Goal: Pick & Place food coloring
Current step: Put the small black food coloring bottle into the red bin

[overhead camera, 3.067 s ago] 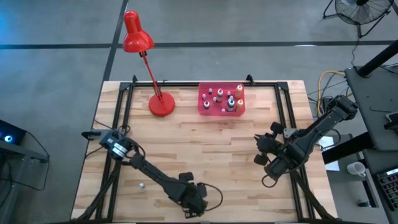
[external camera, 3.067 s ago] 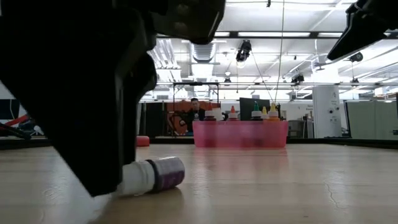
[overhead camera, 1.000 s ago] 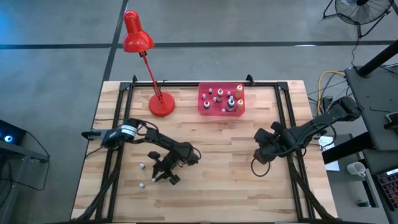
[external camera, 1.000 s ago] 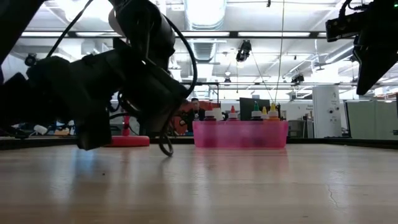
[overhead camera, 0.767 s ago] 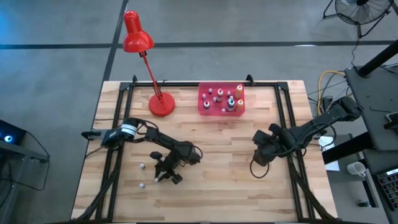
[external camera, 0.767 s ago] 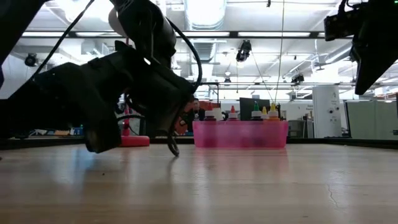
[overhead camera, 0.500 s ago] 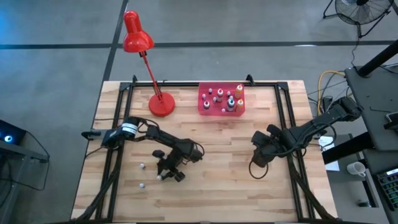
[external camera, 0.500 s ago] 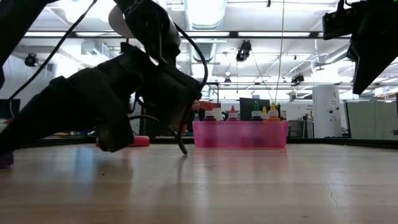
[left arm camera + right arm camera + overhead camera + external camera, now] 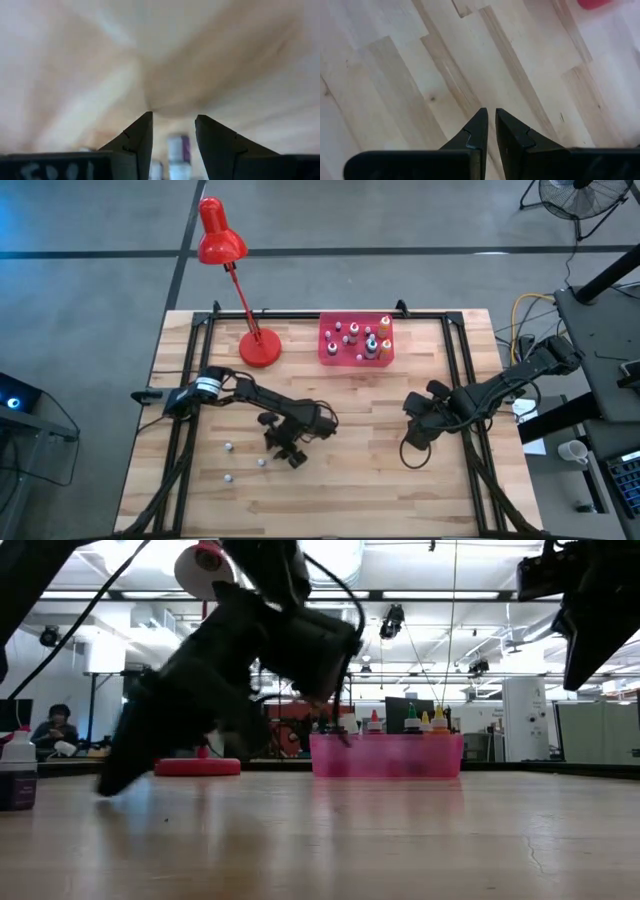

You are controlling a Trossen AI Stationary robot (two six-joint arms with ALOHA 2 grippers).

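Note:
My left gripper (image 9: 283, 452) (image 9: 173, 117) is open and holds nothing; it hangs over the table's near-left middle. Just past its fingertips a small white-capped, purple-labelled food coloring bottle (image 9: 262, 462) (image 9: 16, 775) (image 9: 177, 149) stands upright on its base. Two more tiny whitish bottles (image 9: 228, 447) (image 9: 228, 477) sit on the wood to its left. The pink tray (image 9: 322, 345) (image 9: 385, 755) at the far middle has several bottles standing in it. My right gripper (image 9: 410, 435) (image 9: 490, 120) is shut on nothing, above bare wood at the right.
A red desk lamp (image 9: 260, 348) stands on its round base at the far left, next to the tray. A dark metal frame runs along the table's left, right and far edges. Bare wood lies between the two arms. People sit in the room beyond the table.
My left gripper has moved toward the table's far edge, turning. The purple-labelled bottle, hidden at the gripper a second ago, now stands free on the table beside it.

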